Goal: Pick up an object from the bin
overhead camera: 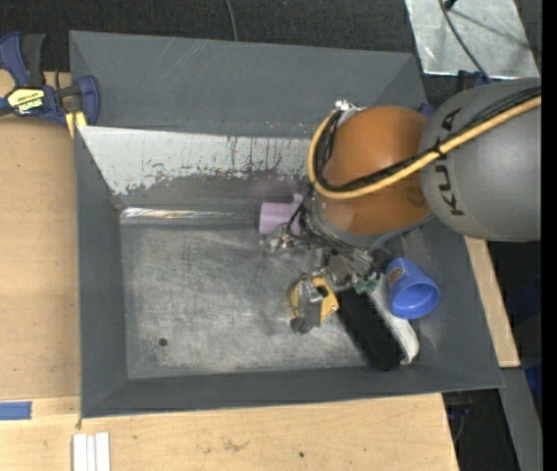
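Grey bin (190,292) floor mostly bare | end effector (310,307) low beside black brush (372,330), blue cup (412,290) near | open or closed? can't tell | nothing lifted yet imo

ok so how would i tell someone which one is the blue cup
In the grey metal bin, look at the right side of the floor, just below the arm's orange cover. The blue cup lies tipped there, mouth showing, right beside a long black thing. It is the only blue, round thing; its neighbour is black and flat.
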Tool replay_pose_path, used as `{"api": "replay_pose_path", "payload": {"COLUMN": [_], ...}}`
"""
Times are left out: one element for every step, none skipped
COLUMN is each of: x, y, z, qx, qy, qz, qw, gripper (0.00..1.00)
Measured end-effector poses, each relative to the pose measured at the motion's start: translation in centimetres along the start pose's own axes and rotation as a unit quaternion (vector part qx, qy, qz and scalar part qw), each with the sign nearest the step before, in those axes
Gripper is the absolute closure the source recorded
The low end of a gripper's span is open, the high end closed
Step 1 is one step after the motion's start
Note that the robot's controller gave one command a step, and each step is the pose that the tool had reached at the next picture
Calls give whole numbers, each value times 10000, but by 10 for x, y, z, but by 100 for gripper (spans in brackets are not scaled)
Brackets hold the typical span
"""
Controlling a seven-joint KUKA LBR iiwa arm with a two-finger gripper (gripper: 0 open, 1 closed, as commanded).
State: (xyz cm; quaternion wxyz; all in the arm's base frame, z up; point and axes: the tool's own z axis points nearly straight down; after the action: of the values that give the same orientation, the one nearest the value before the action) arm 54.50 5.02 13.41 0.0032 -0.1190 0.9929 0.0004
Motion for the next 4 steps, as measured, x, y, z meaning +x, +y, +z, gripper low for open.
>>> {"api": "replay_pose_path", "payload": {"x": [42,34,41,34], "y": [5,-32,-53,-66], "z": [-18,-4,32,61], "qx": [-1,4,8,-18], "qy": [88,-22,22,29], "qz": [86,555,476,111], "qw": [9999,9985,9989,9999], "gripper": [0,0,0,100]}}
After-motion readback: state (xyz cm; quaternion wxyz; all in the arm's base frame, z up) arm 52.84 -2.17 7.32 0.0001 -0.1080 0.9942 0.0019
